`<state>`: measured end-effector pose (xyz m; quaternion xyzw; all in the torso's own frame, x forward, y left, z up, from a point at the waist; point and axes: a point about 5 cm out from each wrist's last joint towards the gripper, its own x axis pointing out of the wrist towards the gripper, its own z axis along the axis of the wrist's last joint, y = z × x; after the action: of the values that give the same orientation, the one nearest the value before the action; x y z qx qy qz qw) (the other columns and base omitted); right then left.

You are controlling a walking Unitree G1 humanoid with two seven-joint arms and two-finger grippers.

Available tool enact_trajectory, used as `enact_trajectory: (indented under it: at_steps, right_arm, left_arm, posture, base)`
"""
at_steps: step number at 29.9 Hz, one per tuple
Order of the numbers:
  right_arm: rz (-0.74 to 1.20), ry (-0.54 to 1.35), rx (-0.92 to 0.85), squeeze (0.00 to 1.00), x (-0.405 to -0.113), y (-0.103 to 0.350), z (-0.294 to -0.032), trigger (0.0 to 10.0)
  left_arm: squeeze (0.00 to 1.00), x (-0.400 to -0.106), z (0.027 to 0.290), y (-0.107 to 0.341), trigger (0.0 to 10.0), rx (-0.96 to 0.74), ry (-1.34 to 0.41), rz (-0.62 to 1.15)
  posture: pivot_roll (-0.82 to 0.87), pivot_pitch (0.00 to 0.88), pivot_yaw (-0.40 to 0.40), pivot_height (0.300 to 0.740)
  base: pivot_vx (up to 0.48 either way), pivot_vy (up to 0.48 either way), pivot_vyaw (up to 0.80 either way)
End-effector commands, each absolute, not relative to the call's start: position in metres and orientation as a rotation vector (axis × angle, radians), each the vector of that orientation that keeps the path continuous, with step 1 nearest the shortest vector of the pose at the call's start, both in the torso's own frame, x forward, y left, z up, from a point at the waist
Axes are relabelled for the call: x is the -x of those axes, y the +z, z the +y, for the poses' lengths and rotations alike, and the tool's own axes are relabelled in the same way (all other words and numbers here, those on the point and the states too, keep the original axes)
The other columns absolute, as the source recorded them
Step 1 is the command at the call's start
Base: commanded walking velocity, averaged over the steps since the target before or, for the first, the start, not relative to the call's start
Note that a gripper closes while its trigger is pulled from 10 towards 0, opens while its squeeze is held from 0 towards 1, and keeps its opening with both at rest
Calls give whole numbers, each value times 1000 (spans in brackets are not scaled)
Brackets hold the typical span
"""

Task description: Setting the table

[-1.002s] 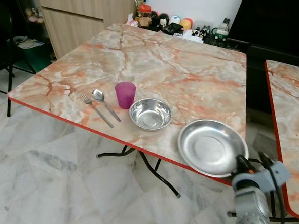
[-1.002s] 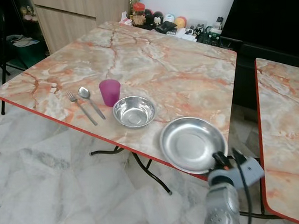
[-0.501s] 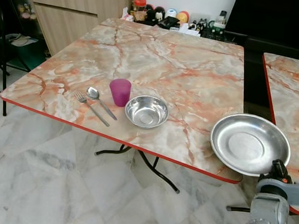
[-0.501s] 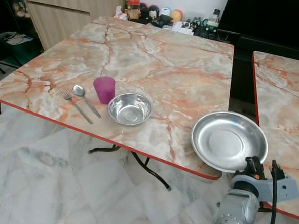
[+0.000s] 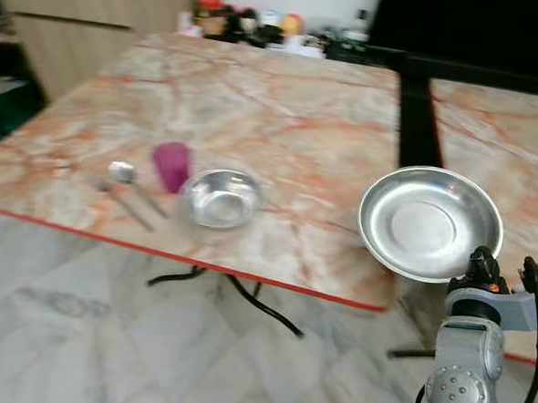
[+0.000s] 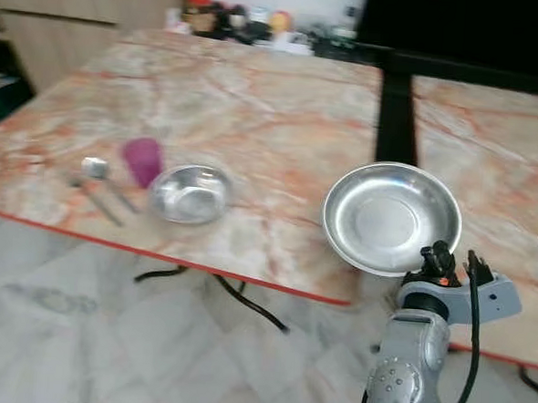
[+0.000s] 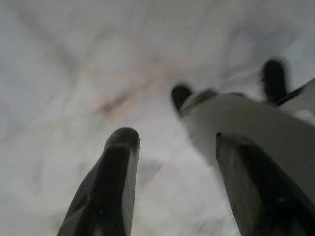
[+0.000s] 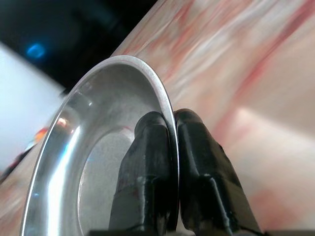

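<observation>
My right gripper [image 5: 484,266] is shut on the near rim of a round steel plate [image 5: 429,222], which it holds tilted in the air over the table's right end and the gap beside it. In the right wrist view the two fingers [image 8: 192,147] pinch the plate's rim [image 8: 162,98]. On the marble table [image 5: 283,120] near its front edge lie a fork [image 5: 127,207] and a spoon [image 5: 124,174], with a purple cup [image 5: 171,165] and a steel bowl [image 5: 220,198] next to them. My left gripper [image 7: 172,147] hangs open over the floor.
A second marble table [image 5: 503,115] stands at the right, with a dark gap between the two. Jars and small items [image 5: 252,22] crowd the far edge of the table. A wooden cabinet [image 5: 70,16] stands at the back left. Pale marble floor lies in front.
The camera has turned and blurred, shifting the whole scene left. The plate sits higher and more tilted in my right gripper.
</observation>
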<state>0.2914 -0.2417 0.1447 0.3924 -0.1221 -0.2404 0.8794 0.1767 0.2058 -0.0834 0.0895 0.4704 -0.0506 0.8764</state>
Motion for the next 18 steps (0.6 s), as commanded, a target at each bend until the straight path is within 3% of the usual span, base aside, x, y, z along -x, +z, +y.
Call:
enact_trajectory:
  at_steps: [1,18]
  right_arm:
    - [-292,-473,-822,0,-295,154,-236,10000]
    - [-288,-496,-814,0,-294,152,-240,10000]
  left_arm:
    - [0,-162,214,-89,10000,-210,-101,1035]
    - [0,-166,212,-87,10000,-209,-104,1024]
  posture:
    - [-14,150,-23,740]
    - [-15,154,-22,740]
  base:
    - [0,-480,0]
    - [0,-480,0]
